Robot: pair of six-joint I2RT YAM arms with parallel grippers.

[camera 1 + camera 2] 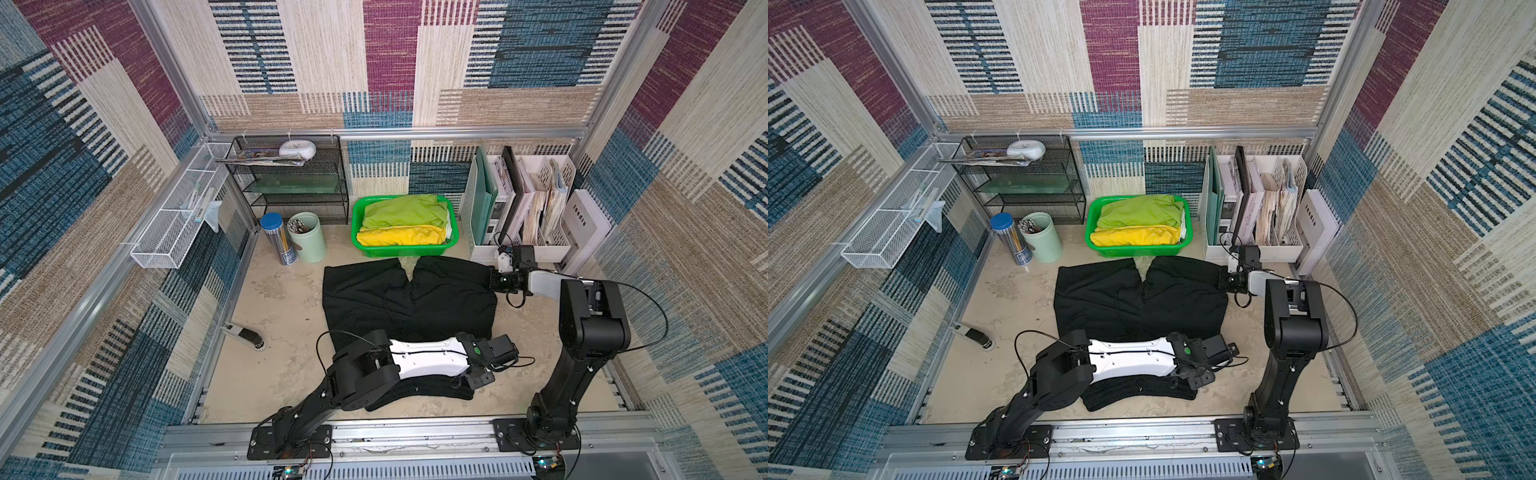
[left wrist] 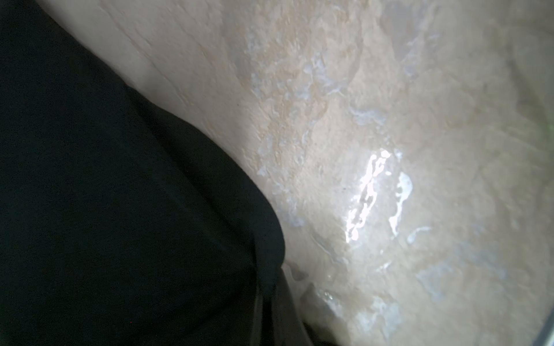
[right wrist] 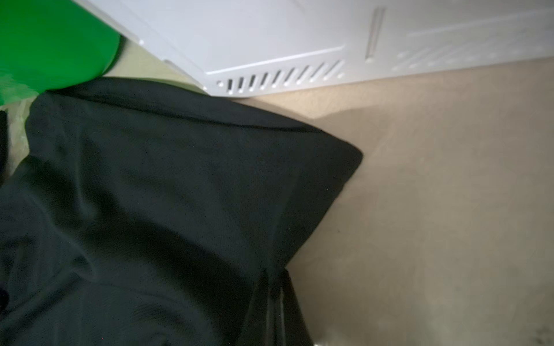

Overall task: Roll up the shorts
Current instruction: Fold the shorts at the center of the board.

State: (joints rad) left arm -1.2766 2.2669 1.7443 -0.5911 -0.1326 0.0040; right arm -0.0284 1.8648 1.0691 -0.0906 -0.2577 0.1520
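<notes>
The black shorts (image 1: 374, 299) (image 1: 1108, 299) lie flat on the beige table, legs pointing to the far side, with the waistband (image 1: 415, 390) near the front under my left arm. My left gripper (image 1: 478, 379) (image 1: 1200, 377) is at the shorts' right edge near the waistband. In the left wrist view it (image 2: 269, 299) is shut on a fold of the black fabric (image 2: 120, 209). My right gripper (image 1: 492, 280) (image 1: 1223, 279) is at the far right leg's outer corner. In the right wrist view it (image 3: 275, 287) is shut on that leg's hem (image 3: 150, 194).
A green basket (image 1: 403, 250) with lime and yellow folded cloths stands just beyond the legs. A white file organizer (image 1: 519, 249) is close behind my right gripper. A mint cup (image 1: 307, 237), a blue tube (image 1: 278, 239) and a black mesh shelf (image 1: 291, 183) stand far left. A small handheld device (image 1: 243, 334) lies at the left.
</notes>
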